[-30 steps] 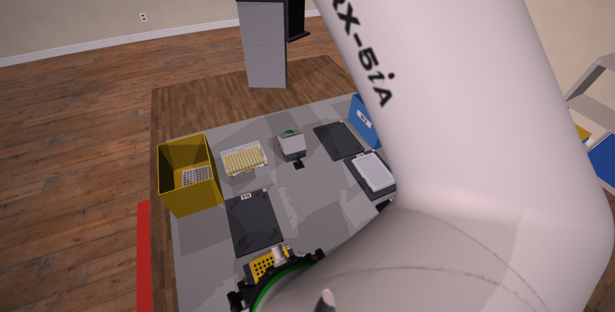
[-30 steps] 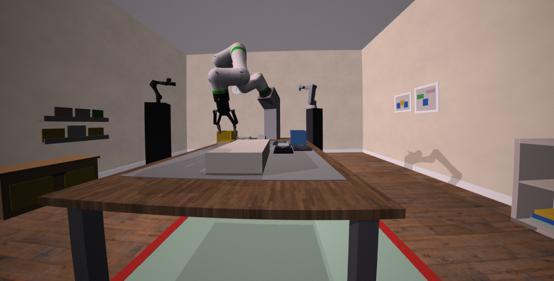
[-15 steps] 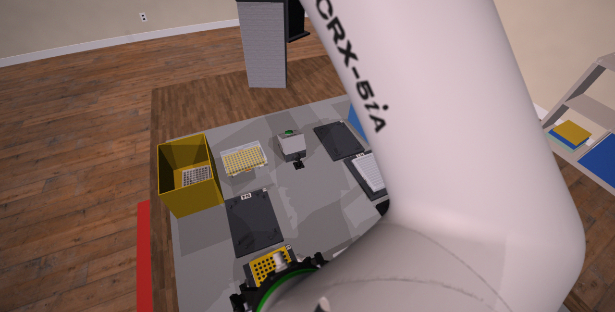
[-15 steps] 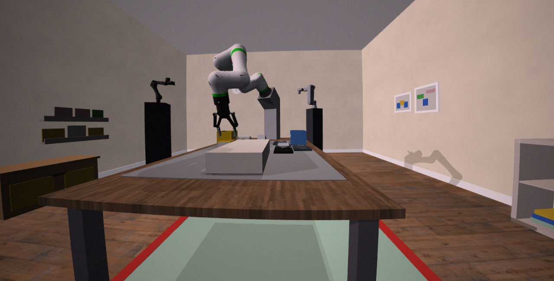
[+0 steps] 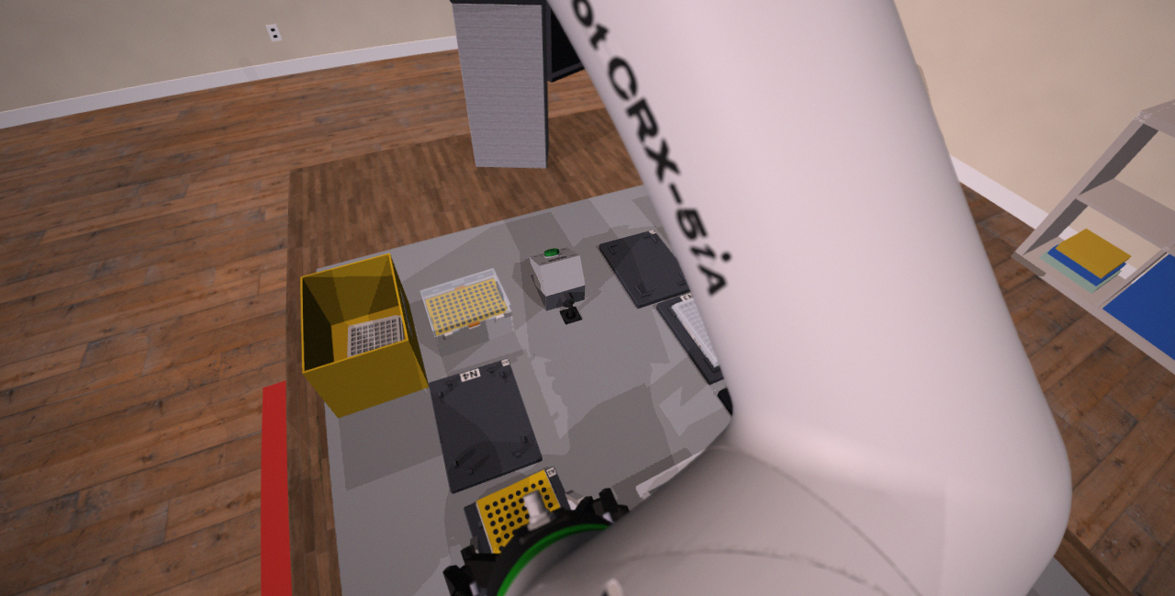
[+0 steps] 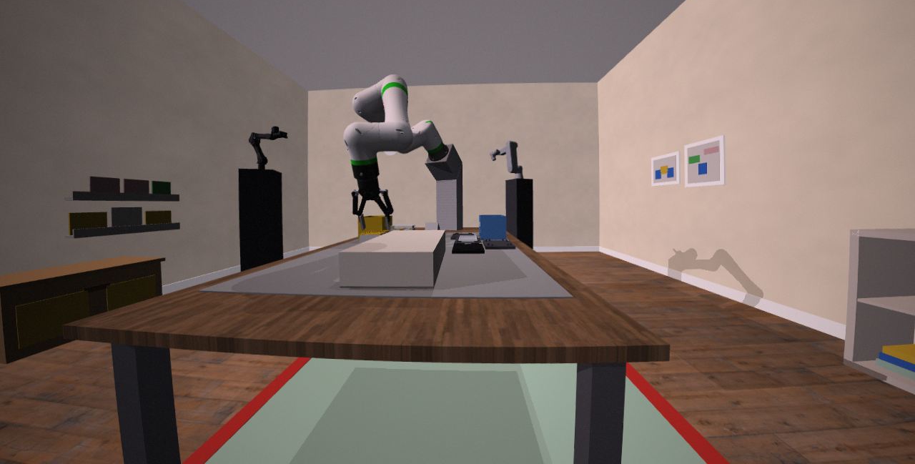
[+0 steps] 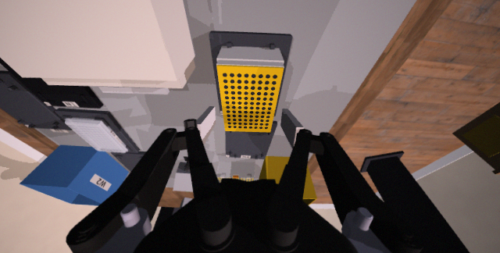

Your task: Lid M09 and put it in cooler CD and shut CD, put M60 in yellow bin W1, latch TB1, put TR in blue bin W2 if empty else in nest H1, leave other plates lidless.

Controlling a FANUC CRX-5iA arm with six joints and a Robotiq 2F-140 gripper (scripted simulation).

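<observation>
Pincer (image 7: 248,128) open above tip rack (image 7: 250,97)

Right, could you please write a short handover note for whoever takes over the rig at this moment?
Gripper open, holding nothing, above tip rack TR in its nest.
Done: white plate lies in yellow bin W1; nest N4 is bare, black plate out of sight.
Left: TR's holes look empty, so probably into blue bin W2; check cooler CD and tip box TB1's latch; then press DONE.
</observation>
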